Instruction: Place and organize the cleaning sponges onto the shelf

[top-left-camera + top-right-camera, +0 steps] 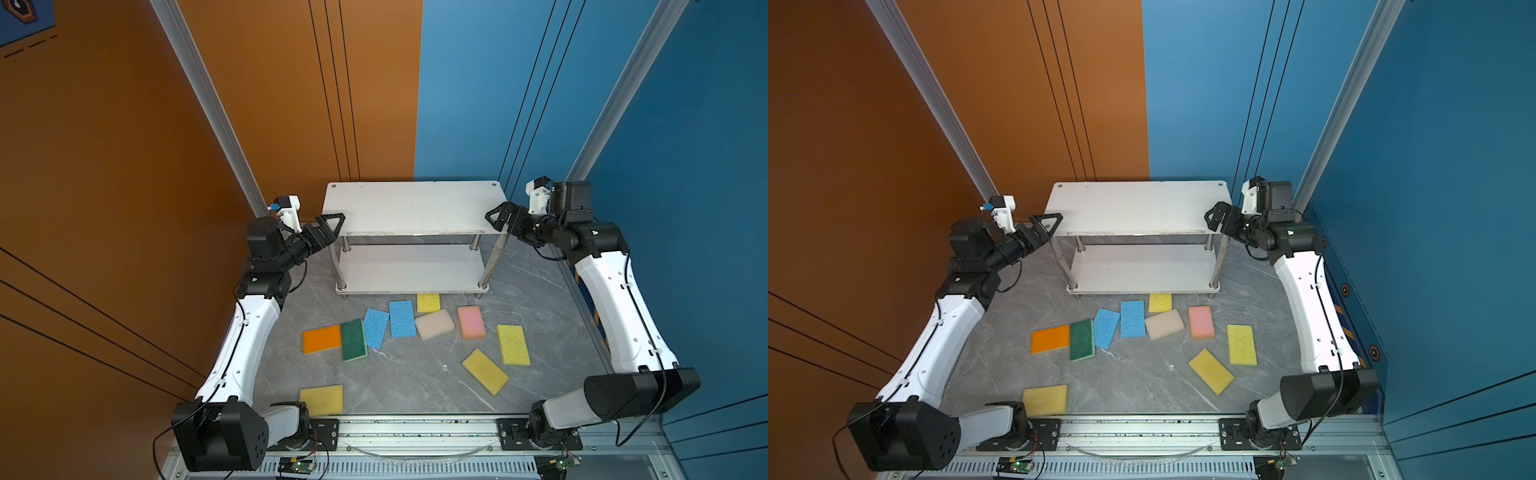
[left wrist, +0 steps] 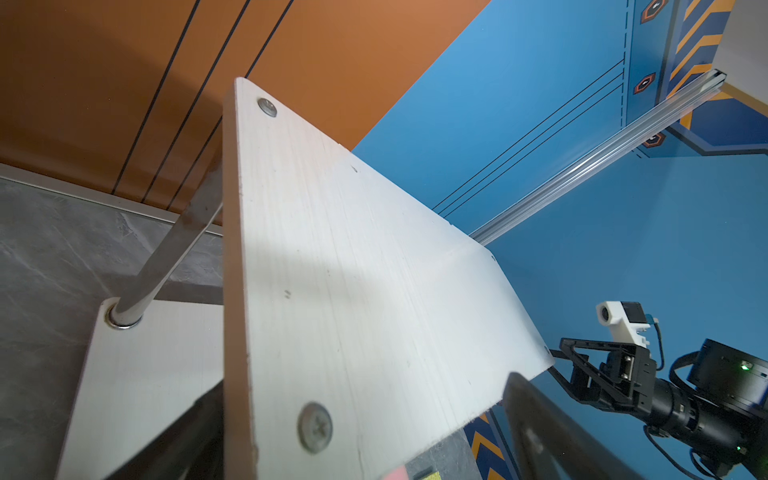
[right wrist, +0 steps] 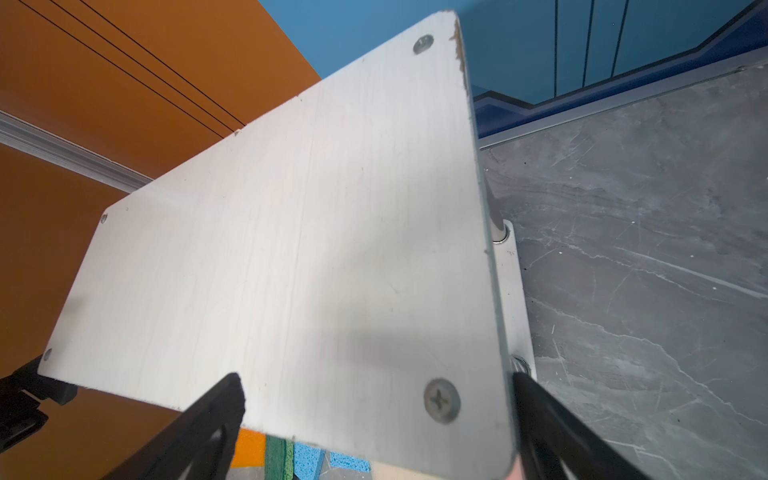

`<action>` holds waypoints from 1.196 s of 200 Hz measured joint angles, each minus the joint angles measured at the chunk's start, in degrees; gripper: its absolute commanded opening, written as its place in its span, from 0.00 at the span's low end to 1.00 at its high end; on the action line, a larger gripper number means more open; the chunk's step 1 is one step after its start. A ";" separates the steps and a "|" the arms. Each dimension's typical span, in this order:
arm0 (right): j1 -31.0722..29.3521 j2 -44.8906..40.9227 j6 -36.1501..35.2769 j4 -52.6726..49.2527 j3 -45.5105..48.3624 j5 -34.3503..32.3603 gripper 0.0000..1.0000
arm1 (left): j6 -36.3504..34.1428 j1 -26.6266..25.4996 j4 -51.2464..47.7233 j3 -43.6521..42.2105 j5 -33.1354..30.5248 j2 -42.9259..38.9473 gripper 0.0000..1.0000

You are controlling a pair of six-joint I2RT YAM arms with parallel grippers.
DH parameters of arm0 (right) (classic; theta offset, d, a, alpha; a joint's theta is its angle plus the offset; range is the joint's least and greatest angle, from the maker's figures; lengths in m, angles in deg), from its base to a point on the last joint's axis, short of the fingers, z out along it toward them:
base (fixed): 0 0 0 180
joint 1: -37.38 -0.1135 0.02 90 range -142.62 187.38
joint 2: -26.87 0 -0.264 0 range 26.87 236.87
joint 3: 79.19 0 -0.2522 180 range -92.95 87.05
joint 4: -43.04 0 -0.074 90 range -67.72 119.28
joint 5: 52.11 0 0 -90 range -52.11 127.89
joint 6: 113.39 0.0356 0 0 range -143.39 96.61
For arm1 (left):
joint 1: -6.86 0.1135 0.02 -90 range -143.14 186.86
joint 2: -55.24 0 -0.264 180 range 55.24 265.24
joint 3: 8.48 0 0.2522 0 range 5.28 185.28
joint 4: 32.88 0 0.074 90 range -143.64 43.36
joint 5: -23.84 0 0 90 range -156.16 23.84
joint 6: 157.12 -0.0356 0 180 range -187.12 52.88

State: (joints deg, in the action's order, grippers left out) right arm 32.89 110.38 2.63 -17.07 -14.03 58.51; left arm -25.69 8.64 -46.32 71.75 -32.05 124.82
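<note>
The shelf (image 1: pixel 411 205) (image 1: pixel 1133 203) stands at the back of the table with both white boards bare. My left gripper (image 1: pixel 336 224) (image 2: pixel 361 390) is open, its jaws astride the top board's front left corner. Open too, my right gripper (image 1: pixel 494 218) (image 3: pixel 376 378) straddles the front right corner. The cleaning sponges lie flat in front of the shelf: orange (image 1: pixel 322 338), dark green (image 1: pixel 354 340), two blue (image 1: pixel 376 328) (image 1: pixel 402 318), off-white (image 1: pixel 434 324), pink (image 1: pixel 471 322), and several yellow (image 1: pixel 428 302) (image 1: pixel 513 344) (image 1: pixel 485 371) (image 1: pixel 321 400).
The grey marble table (image 1: pixel 399 374) ends at a metal rail (image 1: pixel 415 428) along the front, where both arm bases sit. Orange and blue walls with slanted aluminium posts (image 1: pixel 216 112) (image 1: pixel 615 99) close in the back and sides.
</note>
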 measured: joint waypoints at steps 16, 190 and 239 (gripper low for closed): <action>1.66 -3.06 0.42 0.59 1.46 0.68 1.00 | 0.00 1.29 -0.20 -0.48 0.28 -1.73 0.98; 4.35 -27.32 1.86 -3.21 28.04 3.15 1.00 | -4.55 -1.60 -18.12 -17.53 -5.95 -28.55 0.98; -2.97 -30.47 2.32 -3.54 36.41 0.26 1.00 | -3.17 -8.94 -19.47 -24.63 -9.84 -32.72 0.98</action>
State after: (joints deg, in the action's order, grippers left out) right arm 29.92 79.91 4.95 -20.61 22.39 58.78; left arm -28.86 -0.30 -65.80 47.12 -41.89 92.10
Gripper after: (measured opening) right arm 0.997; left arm 0.980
